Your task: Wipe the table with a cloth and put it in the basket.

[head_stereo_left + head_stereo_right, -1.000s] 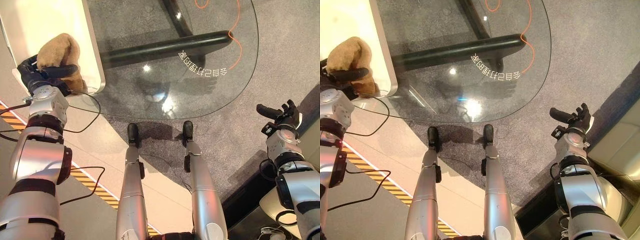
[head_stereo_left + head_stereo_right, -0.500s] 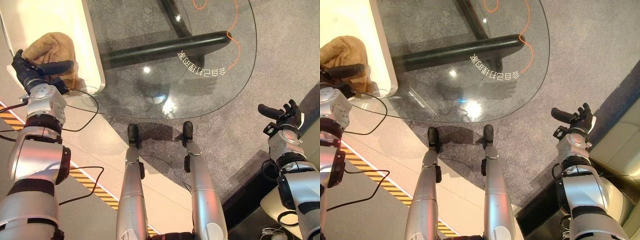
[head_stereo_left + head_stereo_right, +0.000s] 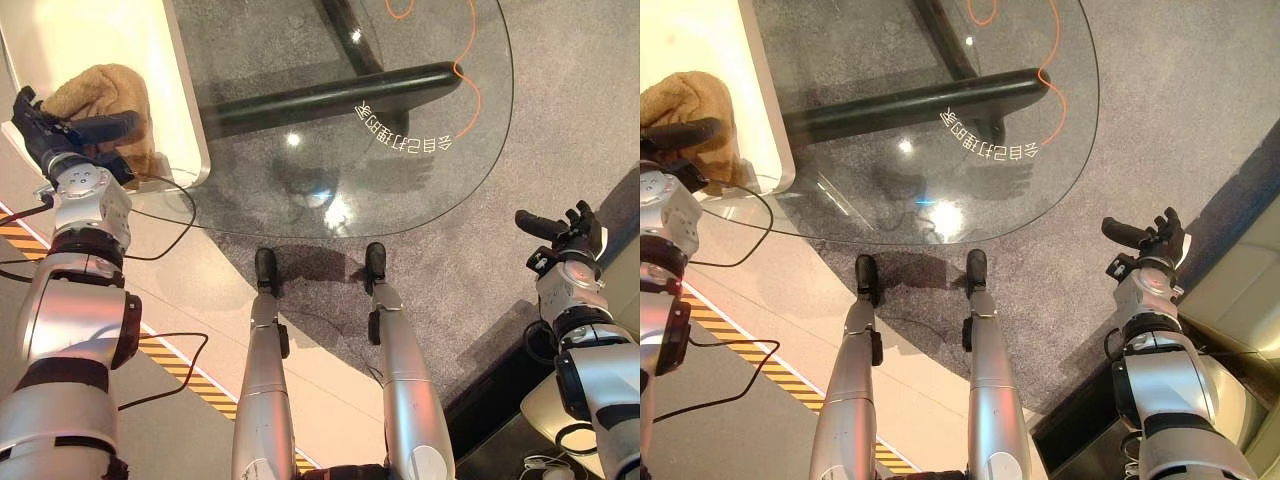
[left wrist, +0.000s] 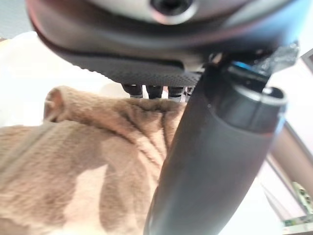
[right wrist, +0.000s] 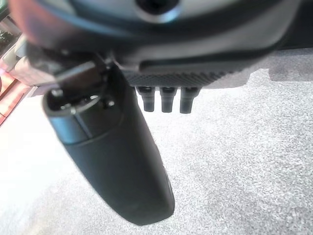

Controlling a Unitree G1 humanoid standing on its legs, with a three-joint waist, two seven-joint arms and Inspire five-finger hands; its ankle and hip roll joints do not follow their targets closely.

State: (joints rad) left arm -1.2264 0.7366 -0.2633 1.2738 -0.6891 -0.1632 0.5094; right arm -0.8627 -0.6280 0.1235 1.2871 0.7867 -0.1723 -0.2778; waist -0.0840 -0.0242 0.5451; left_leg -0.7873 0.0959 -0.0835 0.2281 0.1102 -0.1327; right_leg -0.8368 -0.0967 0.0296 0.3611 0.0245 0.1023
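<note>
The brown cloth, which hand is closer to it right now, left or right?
Left. The left hand is right at the cloth in the white basket; the right hand hangs over the carpet, far off past the glass table.

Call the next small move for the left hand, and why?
Probably draw the left hand back, clear of the cloth. The cloth lies in the white basket, and the hand looks open, with the thumb over the cloth. The right hand hangs open over the carpet.

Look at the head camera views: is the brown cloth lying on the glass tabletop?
No. The brown cloth lies in the white basket on the glass table, by the left hand.
</note>
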